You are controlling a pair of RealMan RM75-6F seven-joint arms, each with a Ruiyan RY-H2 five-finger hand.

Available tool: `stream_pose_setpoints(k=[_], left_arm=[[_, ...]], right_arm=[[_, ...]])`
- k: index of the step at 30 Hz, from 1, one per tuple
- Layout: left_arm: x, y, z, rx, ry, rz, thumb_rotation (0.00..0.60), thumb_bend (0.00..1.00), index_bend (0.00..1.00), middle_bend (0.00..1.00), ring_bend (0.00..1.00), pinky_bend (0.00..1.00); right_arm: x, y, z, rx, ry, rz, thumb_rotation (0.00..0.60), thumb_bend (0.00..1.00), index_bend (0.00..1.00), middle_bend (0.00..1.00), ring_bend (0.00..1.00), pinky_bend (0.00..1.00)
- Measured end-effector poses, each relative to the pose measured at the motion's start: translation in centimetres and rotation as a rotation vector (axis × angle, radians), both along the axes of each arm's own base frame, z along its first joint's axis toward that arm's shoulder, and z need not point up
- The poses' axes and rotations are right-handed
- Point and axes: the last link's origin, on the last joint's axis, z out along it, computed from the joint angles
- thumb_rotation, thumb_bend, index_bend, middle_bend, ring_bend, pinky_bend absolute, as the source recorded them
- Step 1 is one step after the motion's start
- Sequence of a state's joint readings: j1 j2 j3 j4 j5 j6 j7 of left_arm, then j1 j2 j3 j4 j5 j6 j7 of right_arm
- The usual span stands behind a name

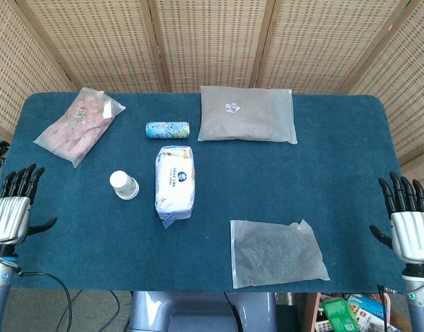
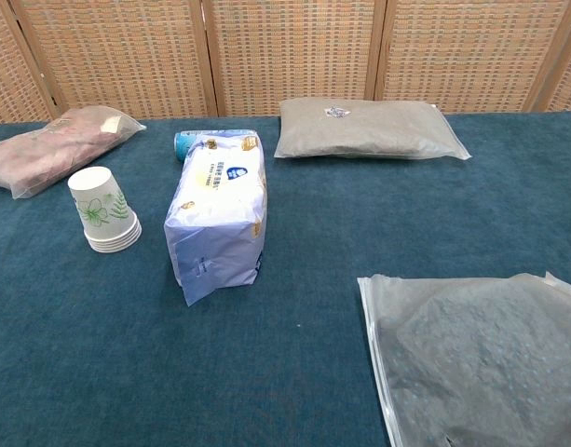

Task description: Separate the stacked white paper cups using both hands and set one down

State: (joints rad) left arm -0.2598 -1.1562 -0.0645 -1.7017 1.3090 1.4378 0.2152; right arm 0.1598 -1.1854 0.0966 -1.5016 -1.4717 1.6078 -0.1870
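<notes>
The stack of white paper cups (image 1: 124, 185) stands upside down on the blue table, left of centre; in the chest view the cups (image 2: 102, 209) show a green leaf print and several nested rims at the base. My left hand (image 1: 12, 209) hangs open off the table's left edge, well to the left of the cups. My right hand (image 1: 409, 225) is open off the right edge, far from them. Neither hand touches anything, and neither appears in the chest view.
A white-and-blue wipes pack (image 1: 174, 182) lies just right of the cups. Behind are a small blue can (image 1: 167, 129), a pink bagged item (image 1: 79, 124) and a grey bag (image 1: 247, 114). A clear bag (image 1: 276, 252) lies at the front right.
</notes>
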Motion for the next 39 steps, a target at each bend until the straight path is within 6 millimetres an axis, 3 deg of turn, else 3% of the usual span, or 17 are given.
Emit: stream_pose_setpoints(k=[9,12,16,19,29,39], left_arm=[[0.2,1.4,-0.5,-0.025,0.017,-0.060,0.600,0.17,0.00,0.00,0.00,0.00],[0.4,2.4,-0.9,-0.049,0.030,-0.090,0.600,0.17,0.00,0.00,0.00,0.06],[1.1,4.8,-2.1,-0.127,0.039,-0.122,0.600,0.17,0.01,0.08,0.08,0.22],[1.6,7.3,-3.2,-0.186,0.068,-0.149,0.600,0.17,0.09,0.17,0.15,0.27],[3.3,13.0,-8.3,-0.302,0.128,-0.202,0.600,0.17,0.22,0.26,0.22,0.31],[4.3,14.3,-9.9,-0.321,0.122,-0.217,0.600,0.17,0.29,0.32,0.28,0.34]], right_arm=[[-0.2,-0.1,0.2,-0.005,-0.011,-0.011,0.600,0.00,0.00,0.00,0.00,0.00],[-0.2,-0.1,0.3,-0.004,-0.016,-0.010,0.600,0.00,0.00,0.00,0.00,0.00],[-0.1,-0.3,0.3,-0.005,-0.026,-0.010,0.600,0.00,0.00,0.00,0.00,0.00],[-0.2,-0.3,0.4,-0.007,-0.028,-0.014,0.600,0.00,0.00,0.00,0.00,0.00],[-0.7,-0.6,0.4,-0.004,-0.033,-0.042,0.600,0.00,0.00,0.00,0.00,0.00],[-0.8,-0.7,0.6,-0.010,-0.045,-0.041,0.600,0.00,0.00,0.00,0.00,0.00]])
